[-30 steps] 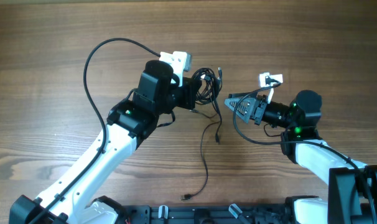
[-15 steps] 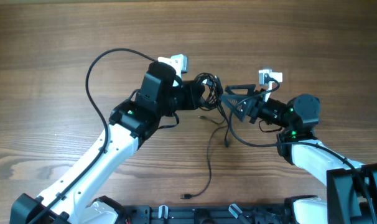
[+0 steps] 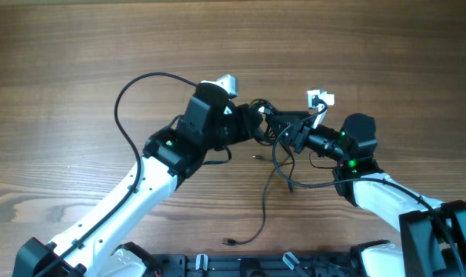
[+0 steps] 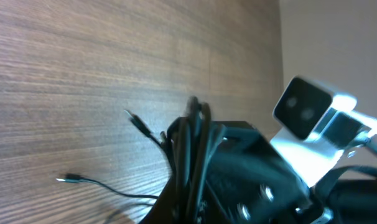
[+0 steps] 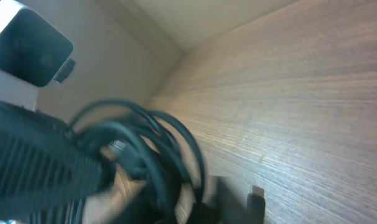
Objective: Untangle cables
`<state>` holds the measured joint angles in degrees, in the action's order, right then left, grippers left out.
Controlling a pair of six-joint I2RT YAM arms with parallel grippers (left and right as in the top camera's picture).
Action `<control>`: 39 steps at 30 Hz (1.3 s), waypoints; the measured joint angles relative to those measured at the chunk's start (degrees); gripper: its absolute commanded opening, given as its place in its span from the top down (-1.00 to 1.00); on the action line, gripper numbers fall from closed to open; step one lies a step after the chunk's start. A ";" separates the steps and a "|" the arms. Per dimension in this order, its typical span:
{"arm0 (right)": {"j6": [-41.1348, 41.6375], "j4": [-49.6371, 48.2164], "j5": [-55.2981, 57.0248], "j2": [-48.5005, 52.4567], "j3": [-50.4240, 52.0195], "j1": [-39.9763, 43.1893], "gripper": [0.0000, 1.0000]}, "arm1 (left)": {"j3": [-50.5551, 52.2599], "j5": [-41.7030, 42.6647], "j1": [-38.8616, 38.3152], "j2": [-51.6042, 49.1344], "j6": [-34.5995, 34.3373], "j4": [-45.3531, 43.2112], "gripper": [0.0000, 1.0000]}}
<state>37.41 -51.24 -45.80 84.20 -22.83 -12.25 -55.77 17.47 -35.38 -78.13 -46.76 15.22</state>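
The cables (image 3: 264, 109) are thin black wires bunched into a tangle in mid-air between my two grippers at the table's middle. My left gripper (image 3: 252, 125) is shut on the tangle from the left. From the right, my right gripper (image 3: 279, 129) is closed in on the same tangle. One loose strand (image 3: 262, 211) trails down onto the wood and ends in a small plug (image 3: 229, 243). In the left wrist view the cables (image 4: 191, 146) run up between the fingers. The right wrist view shows blurred loops of cable (image 5: 170, 146) right at the jaws.
The left arm's thick black cable (image 3: 124, 100) arcs over the wooden table (image 3: 64, 61). A second short strand hangs to a plug (image 3: 289, 187) below the right gripper. A black base rail (image 3: 256, 265) runs along the front edge. The two wrists nearly touch.
The right gripper has moved left into the tangle and closed from wide open. The left gripper has carried the tangle a little to the right, staying shut.
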 measured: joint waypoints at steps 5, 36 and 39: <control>2.43 -1.05 -2.60 -0.02 0.04 1.46 0.91 | -0.33 -0.09 -1.07 -0.04 11.74 5.22 0.92; -5.90 12.61 -18.71 -0.02 -0.02 6.99 0.56 | -0.33 -2.40 2.93 -0.04 17.18 -4.42 0.92; -5.53 11.76 -19.06 -0.02 -0.02 6.38 0.91 | -0.33 -2.36 2.84 -0.04 16.72 -4.33 0.92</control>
<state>31.88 -39.48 -64.86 84.18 -22.85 -5.87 -56.10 15.11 -32.53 -78.17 -30.04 10.90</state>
